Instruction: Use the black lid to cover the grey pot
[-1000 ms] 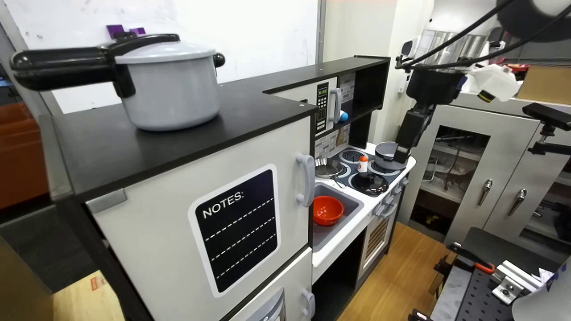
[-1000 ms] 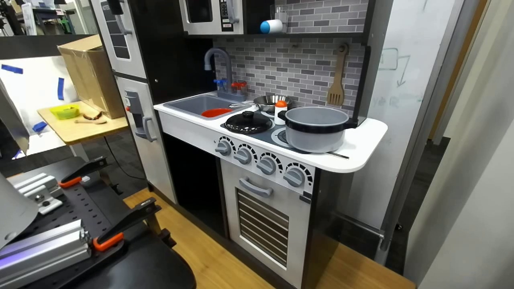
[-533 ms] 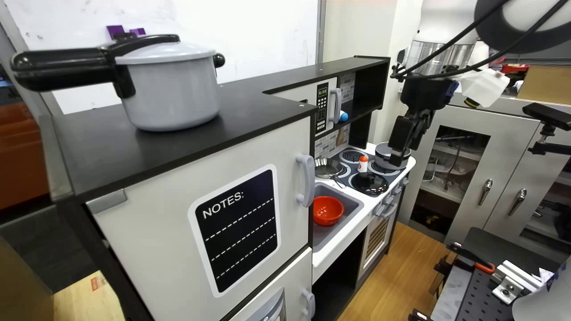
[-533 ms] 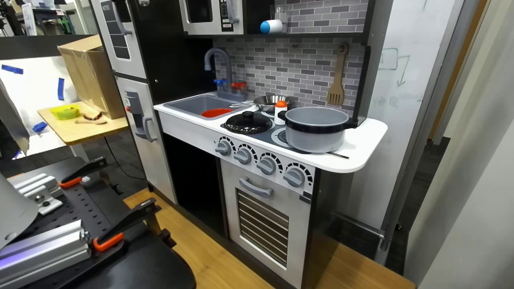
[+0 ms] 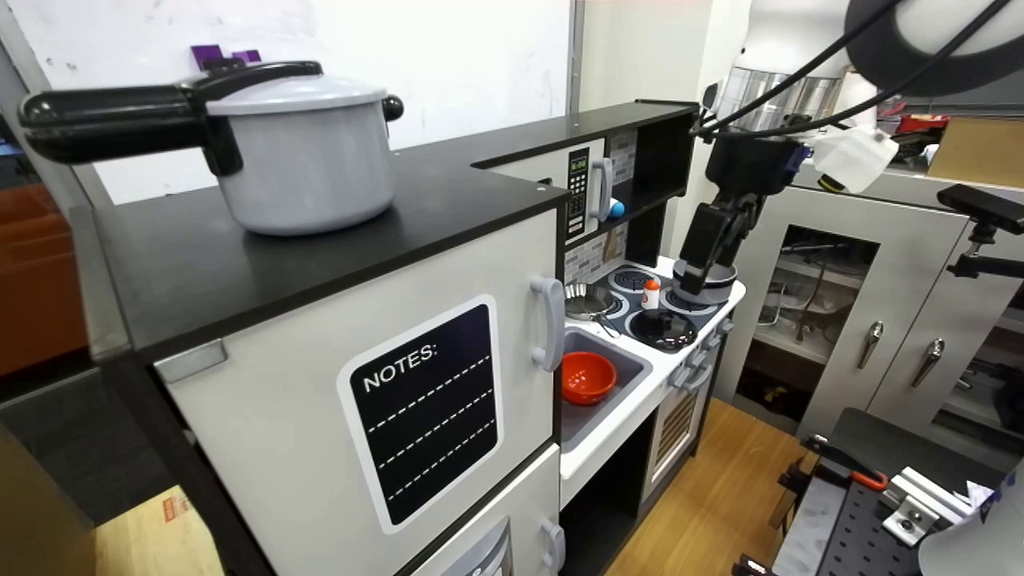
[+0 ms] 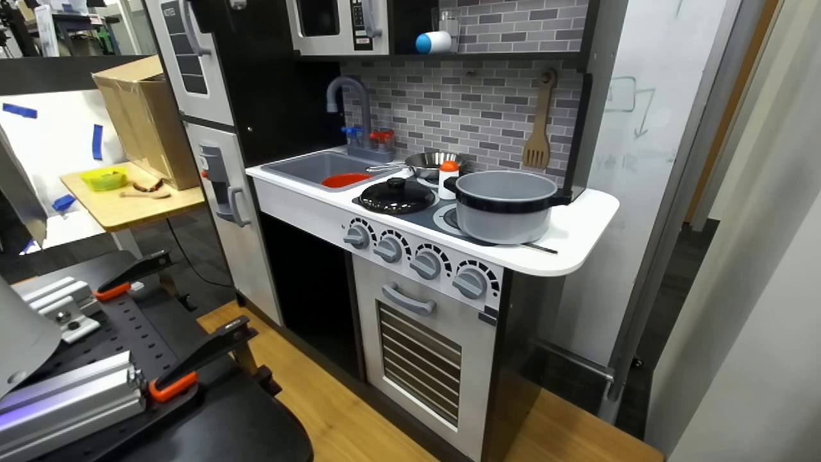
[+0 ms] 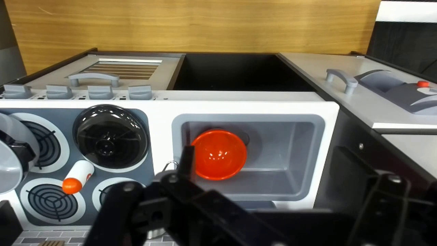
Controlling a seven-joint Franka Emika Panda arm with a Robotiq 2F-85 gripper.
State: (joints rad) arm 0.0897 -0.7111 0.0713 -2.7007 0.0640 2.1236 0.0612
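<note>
Swung a little toward picture-left with the arm in an exterior view since a second ago; no shift to be seen in lid or pot.

Nearest, in the wrist view: pincer with fingers spread wide apart, gripping nothing that shows. Farther on: red bowl down in the sink. Then, on the stove next to the sink: black lid, flat, knob up, with an orange-capped shaker just beside. Farthest, at the stove's outer end: grey pot, upright and uncovered.

Judged to be still short of the lid, with no hold taken yet. Next, to bring the pincer across from the sink side, come down around the knob and pinch; then to lift straight up, clear of the shaker, carry level and lower onto the pot. Apt to tilt if pinched off-centre.
</note>
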